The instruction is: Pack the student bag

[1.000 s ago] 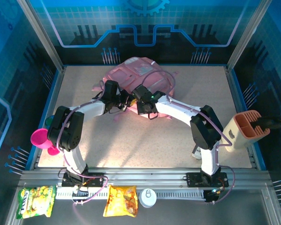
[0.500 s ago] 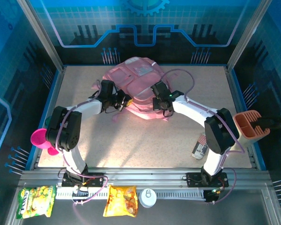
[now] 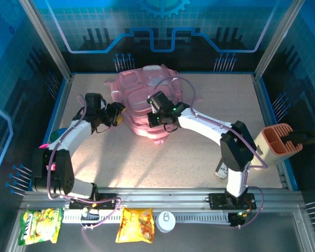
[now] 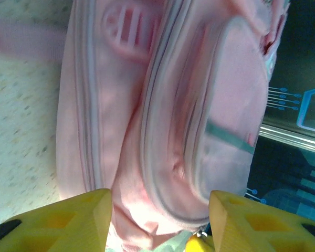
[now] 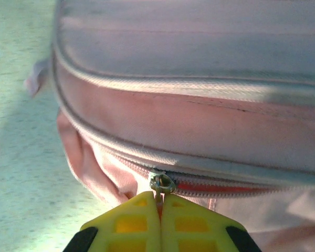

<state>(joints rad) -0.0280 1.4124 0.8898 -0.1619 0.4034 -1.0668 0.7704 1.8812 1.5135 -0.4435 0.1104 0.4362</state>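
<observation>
Bag (image 3: 147, 94) is lying at the far centre of the table (image 3: 199, 157), with its pink body bulging toward the near side. Right gripper (image 5: 160, 203) is reaching in from the right onto the bag's near face. Its yellow jaws are pressing together and pinching the zip pull (image 5: 162, 184) of a zip running across the pink fabric. Left gripper (image 4: 160, 210) is hovering just beside the bag's left edge, jaws standing apart with nothing held between them. Whether they are touching the fabric cannot be told. A snack packet (image 3: 135, 224) is lying beyond the near rail, and a caddy (image 3: 277, 142) is sitting at the right edge
</observation>
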